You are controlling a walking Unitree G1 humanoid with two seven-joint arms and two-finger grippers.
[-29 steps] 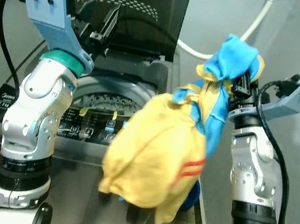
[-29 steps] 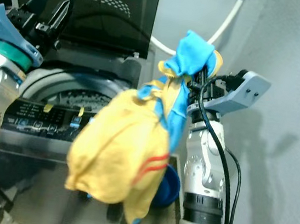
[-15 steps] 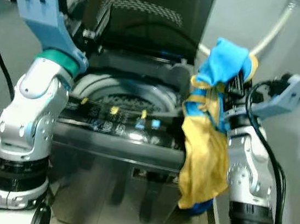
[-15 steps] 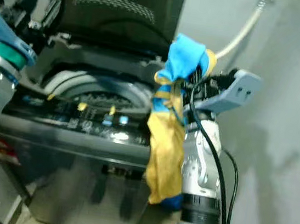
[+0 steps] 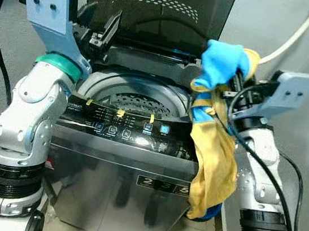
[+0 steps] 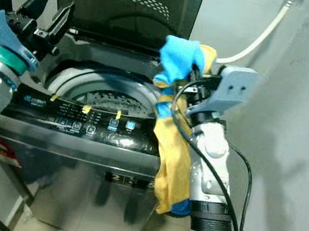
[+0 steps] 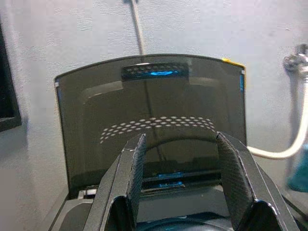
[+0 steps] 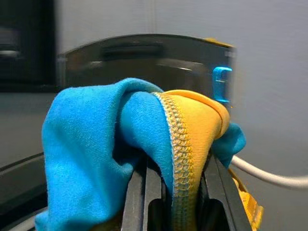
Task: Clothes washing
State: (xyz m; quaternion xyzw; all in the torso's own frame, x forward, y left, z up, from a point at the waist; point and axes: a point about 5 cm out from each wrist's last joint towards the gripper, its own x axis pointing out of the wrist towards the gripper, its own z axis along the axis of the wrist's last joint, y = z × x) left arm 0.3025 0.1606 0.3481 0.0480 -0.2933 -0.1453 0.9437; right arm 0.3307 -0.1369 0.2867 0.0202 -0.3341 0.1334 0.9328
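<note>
Grey wall behind, washer (image 5: 120,162) lid (image 5: 157,7) up, drum (image 5: 139,103) contents unclear; right gripper (image 5: 235,83) clamps garment (image 5: 213,157) hanging off washer's right edge, left gripper (image 5: 101,26) spread, holding nothing.

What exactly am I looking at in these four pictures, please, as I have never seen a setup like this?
This is a humanoid robot doing laundry. The two wide pictures come from a stereo camera on its head; the other two from cameras on its wrists. Before it stands a top-loading washing machine with its lid raised. The right tool is shut on a yellow and blue garment, which hangs beside the machine's front corner. The left tool is raised near the lid, open and holding nothing.
</note>
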